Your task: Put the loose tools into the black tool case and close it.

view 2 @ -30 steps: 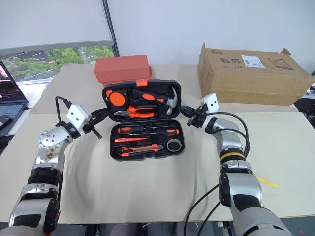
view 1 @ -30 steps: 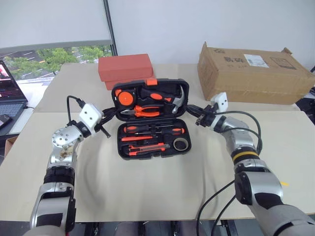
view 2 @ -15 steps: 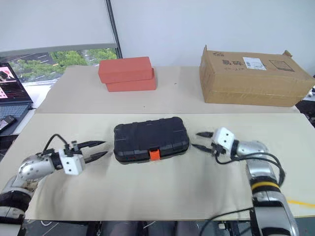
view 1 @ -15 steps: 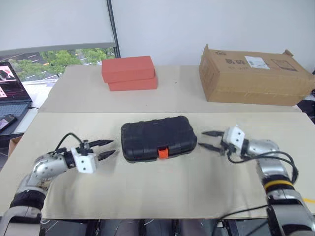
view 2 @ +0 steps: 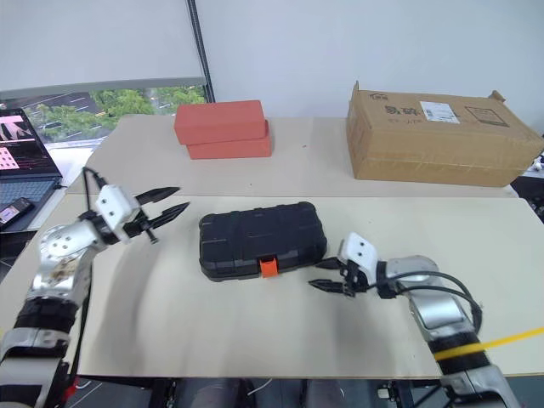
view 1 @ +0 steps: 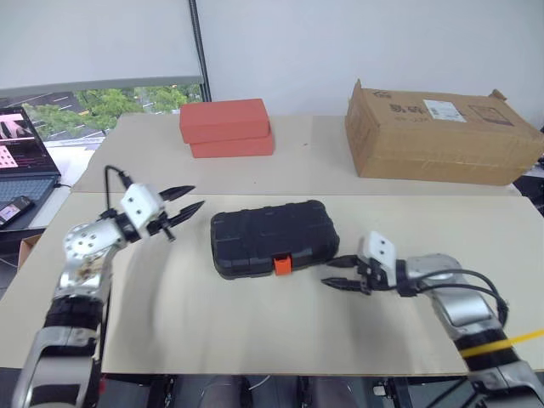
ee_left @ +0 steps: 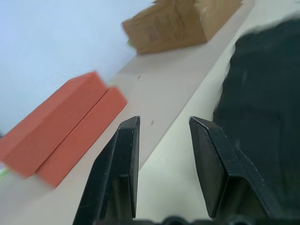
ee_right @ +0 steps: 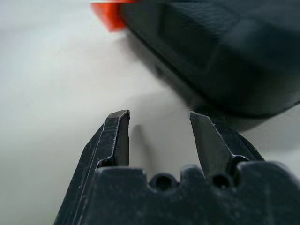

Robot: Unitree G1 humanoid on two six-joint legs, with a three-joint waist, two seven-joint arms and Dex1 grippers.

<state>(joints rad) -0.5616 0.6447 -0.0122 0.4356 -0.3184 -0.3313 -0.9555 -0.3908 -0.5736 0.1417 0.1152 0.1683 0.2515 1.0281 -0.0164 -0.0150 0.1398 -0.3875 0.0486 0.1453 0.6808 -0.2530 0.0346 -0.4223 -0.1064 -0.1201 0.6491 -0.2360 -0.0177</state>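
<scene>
You are looking at the black tool case (view 1: 274,239) lying closed on the table (view 1: 255,323), with the left gripper (view 1: 185,200) and right gripper (view 1: 337,274) hovering beside it, fingers parted, grasping nothing

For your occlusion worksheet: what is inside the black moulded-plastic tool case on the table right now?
Nothing inside can be seen. The black moulded-plastic tool case lies closed on the beige table, textured lid up, orange latch at its front edge. The lid covers whatever it holds.

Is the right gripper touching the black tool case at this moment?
Apart. In the right eye view, the right gripper lies just off the right end of the closed black tool case.
</scene>
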